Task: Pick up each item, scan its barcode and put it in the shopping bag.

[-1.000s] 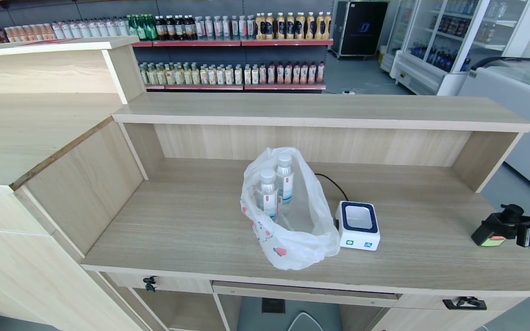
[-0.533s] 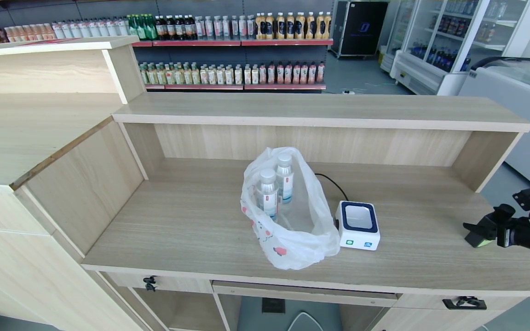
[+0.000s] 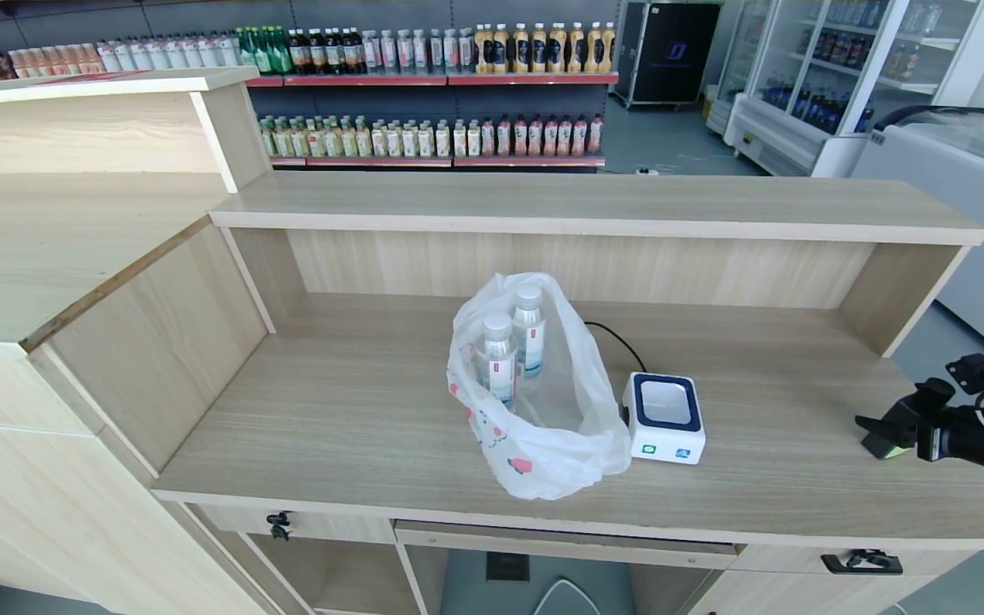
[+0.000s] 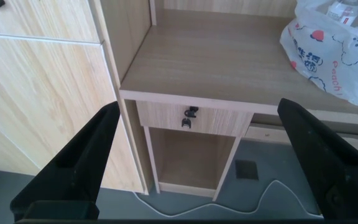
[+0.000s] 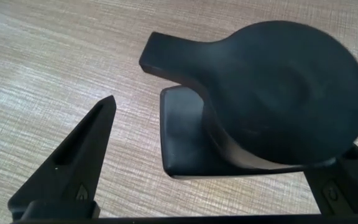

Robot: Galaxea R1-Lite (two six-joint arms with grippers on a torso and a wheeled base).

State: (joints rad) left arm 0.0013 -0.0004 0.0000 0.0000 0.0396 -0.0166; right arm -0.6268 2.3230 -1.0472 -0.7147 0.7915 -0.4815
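Centring the black round thing between the spread jaws of the right gripper before squeezing seems smart imo, left gripper jaws apart too, nothing between.

Lower parts of the two bottles are veiled by the shopping bag; label print is too small to be read. The scanner cable is partly hidden behind the bag. Arm behind the right tool is cut off at the head view's edge. In the right wrist view a dark rounded object cannot be identified; one tool finger is mostly covered by it.
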